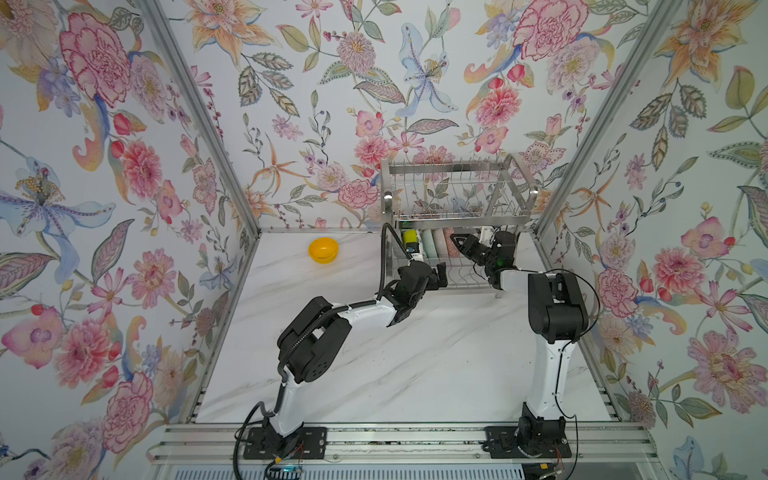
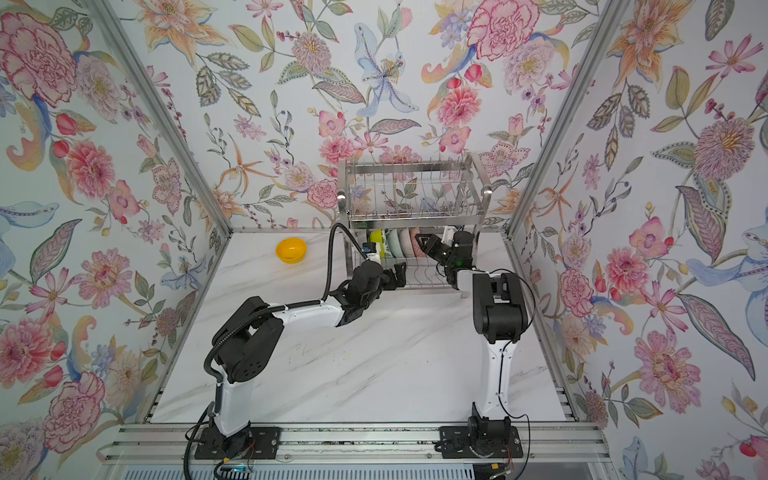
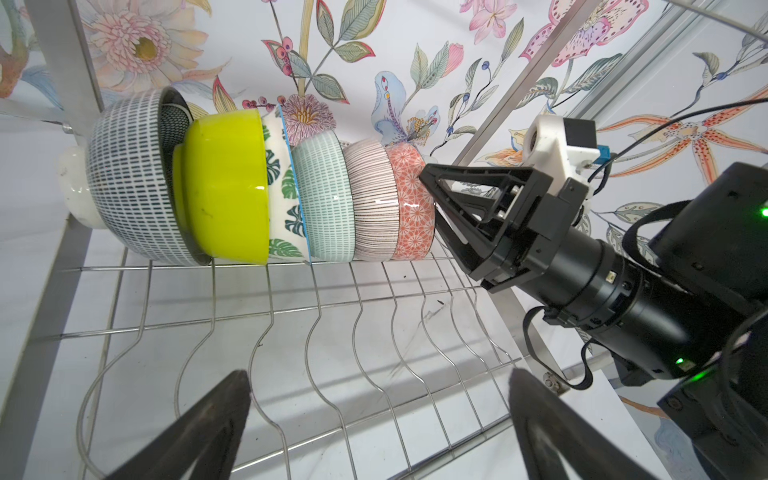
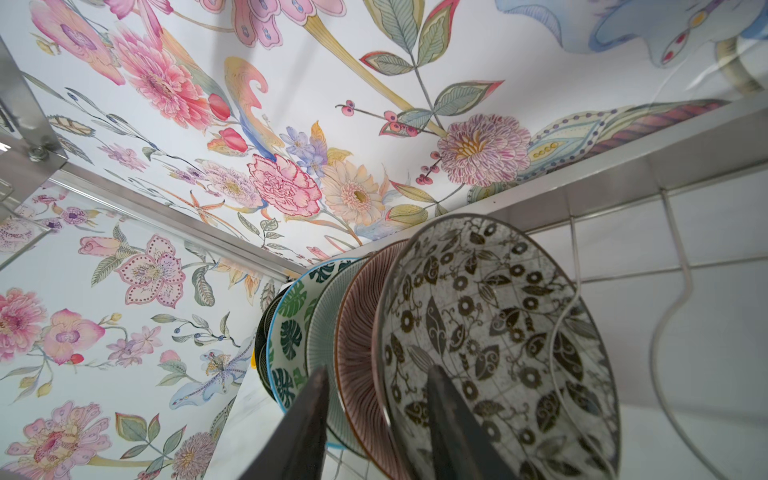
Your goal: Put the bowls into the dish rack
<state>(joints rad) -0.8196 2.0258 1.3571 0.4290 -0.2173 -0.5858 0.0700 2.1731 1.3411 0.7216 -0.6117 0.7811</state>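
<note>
Bowls (image 3: 224, 187) stand on edge, nested in dish rack (image 1: 453, 168) lower tier; wires (image 3: 214, 291) prop them. Right hand (image 3: 428, 193) straddles floral bowl (image 4: 478, 332) rim, fingers (image 4: 307, 424) parted; left hand (image 3: 379, 371) spread, empty.

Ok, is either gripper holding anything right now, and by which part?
Nothing looks held. The right gripper straddles the rim of the dark floral bowl in the dish rack, jaws clear of it; the left gripper is open and empty.

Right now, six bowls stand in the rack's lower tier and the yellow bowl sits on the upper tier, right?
No: the yellow bowl sits on the table, left of the rack, as both top views show. The six bowls in the lower tier are right.
</note>
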